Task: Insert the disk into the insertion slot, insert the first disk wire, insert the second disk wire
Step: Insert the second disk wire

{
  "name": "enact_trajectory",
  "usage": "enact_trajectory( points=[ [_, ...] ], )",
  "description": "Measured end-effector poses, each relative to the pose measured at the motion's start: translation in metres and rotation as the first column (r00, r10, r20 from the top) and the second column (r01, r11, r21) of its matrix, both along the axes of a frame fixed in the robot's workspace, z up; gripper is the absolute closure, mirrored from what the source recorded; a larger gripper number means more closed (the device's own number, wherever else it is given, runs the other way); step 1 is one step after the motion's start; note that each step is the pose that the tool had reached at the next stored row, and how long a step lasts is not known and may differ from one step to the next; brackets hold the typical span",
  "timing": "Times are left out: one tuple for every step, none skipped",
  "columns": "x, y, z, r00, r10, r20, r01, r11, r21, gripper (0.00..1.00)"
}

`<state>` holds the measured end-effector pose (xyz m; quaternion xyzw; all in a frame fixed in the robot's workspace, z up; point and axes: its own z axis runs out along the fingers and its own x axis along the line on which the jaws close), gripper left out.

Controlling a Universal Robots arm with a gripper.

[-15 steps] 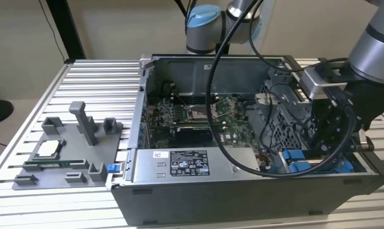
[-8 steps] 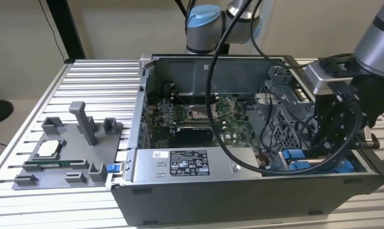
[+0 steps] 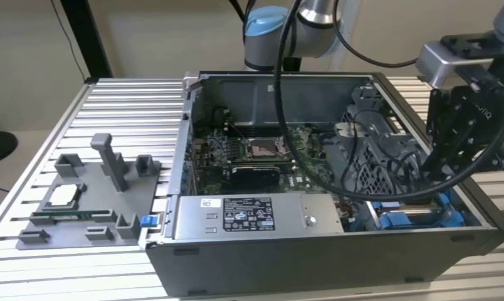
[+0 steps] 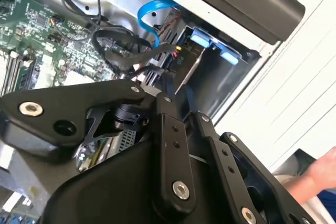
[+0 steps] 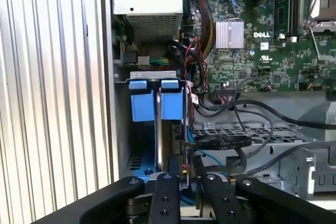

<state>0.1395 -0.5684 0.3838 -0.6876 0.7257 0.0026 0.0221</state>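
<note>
**Gripper low over the slot corner**

In the exterior view, a grey fixture (image 3: 89,200) stands left of the open case (image 3: 319,263). At the case's near right corner lies the slot (image 3: 415,219), with blue plastic in it. I cannot tell whether the disk sits there. The gripper (image 3: 432,172) hangs just above it among black cables (image 3: 361,188). Its jaws stand open.

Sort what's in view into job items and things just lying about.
Job in hand:
gripper
disk in its blue carrier
insertion slot

Lying about:
power-supply box
motherboard
grey parts fixture on the table
</note>
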Motion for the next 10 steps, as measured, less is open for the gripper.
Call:
enact_trajectory(
  points=[
    [0.0,0.0,0.0043,1.0,0.0,0.0,0.0,1.0,0.0002,0.0],
    [0.0,0.0,0.0087,1.0,0.0,0.0,0.0,1.0,0.0001,0.0],
    [0.0,0.0,0.0125,1.0,0.0,0.0,0.0,1.0,0.0001,0.0],
    [0.0,0.0,0.0138,1.0,0.0,0.0,0.0,1.0,0.0001,0.0],
    [0.0,0.0,0.0137,1.0,0.0,0.0,0.0,1.0,0.0002,0.0],
    [0.0,0.0,0.0137,1.0,0.0,0.0,0.0,1.0,0.0003,0.0],
    [0.0,0.0,0.0138,1.0,0.0,0.0,0.0,1.0,0.0002,0.0],
    [0.0,0.0,0.0139,1.0,0.0,0.0,0.0,1.0,0.0001,0.0],
    [0.0,0.0,0.0139,1.0,0.0,0.0,0.0,1.0,0.0002,0.0],
    [0.0,0.0,0.014,1.0,0.0,0.0,0.0,1.0,0.0001,0.0]
  ],
)
